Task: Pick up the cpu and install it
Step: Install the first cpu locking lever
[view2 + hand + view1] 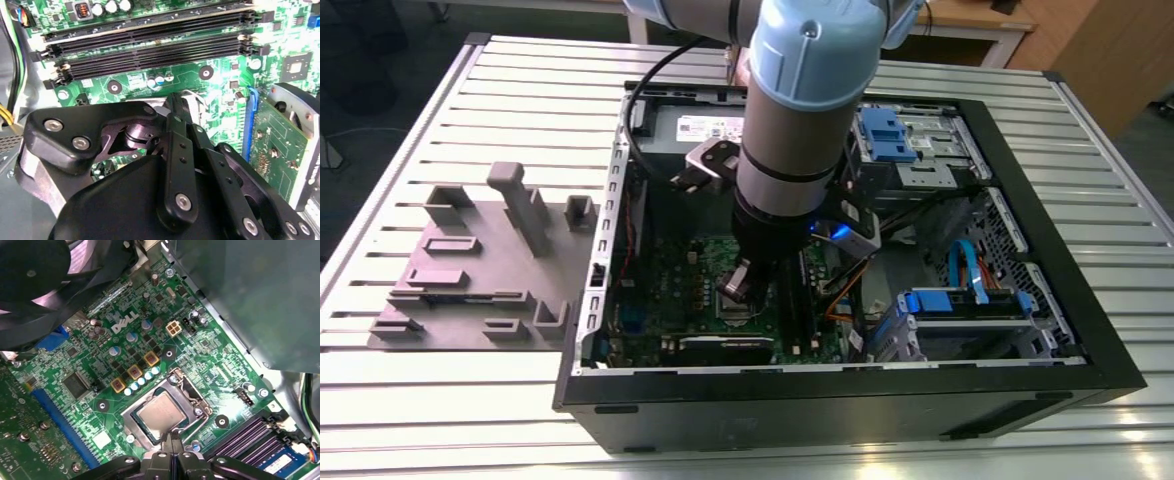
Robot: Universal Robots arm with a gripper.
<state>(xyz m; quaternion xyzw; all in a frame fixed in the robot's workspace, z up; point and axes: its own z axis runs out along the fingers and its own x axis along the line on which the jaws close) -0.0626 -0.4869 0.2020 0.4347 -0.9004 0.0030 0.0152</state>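
Observation:
The cpu (160,414), a small silvery-grey square chip, lies flat inside the dark socket frame (192,390) of the green board (100,440) in the first wrist view. My gripper (172,438) stands over the chip's edge, its two thin black fingertips pressed together with no gap and nothing seen between them. The second wrist view has the black finger links (177,145) meeting at the gripper (175,98) just above the socket's metal frame. In the exterior view the arm reaches down into the open computer case, and the gripper (742,285) hangs over the middle of the board.
Black memory slots (150,42) run beside the socket. An expansion card (280,145) stands in a blue slot. A black fan (30,280) and the grey power box (700,125) crowd the board. Blue drive cages (961,310) fill the case's right. A grey fixture (474,265) sits outside the case.

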